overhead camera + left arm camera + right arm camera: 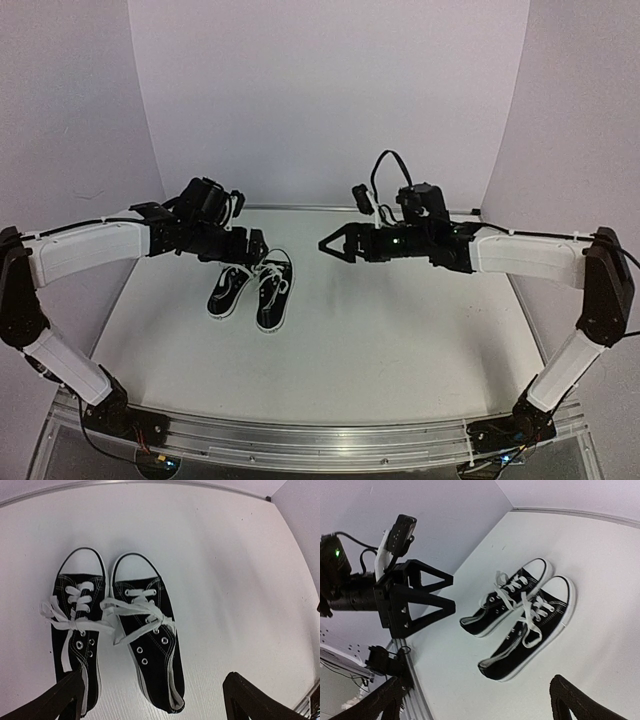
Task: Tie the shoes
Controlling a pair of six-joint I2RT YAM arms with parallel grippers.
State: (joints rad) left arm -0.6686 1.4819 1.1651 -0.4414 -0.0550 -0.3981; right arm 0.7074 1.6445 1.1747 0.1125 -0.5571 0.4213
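Left end effector (445, 594) and right end effector (328, 245) both spread, empty; black sneakers (150, 645) below left one, presumably for lace (135, 607) access.

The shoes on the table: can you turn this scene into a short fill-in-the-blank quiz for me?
1. The black shoes have ____ laces.
2. The left gripper and the right gripper both have their jaws ____.
3. Each gripper is holding ____.
4. The number of shoes standing side by side on the table is ____.

Missing words: white; open; nothing; two.
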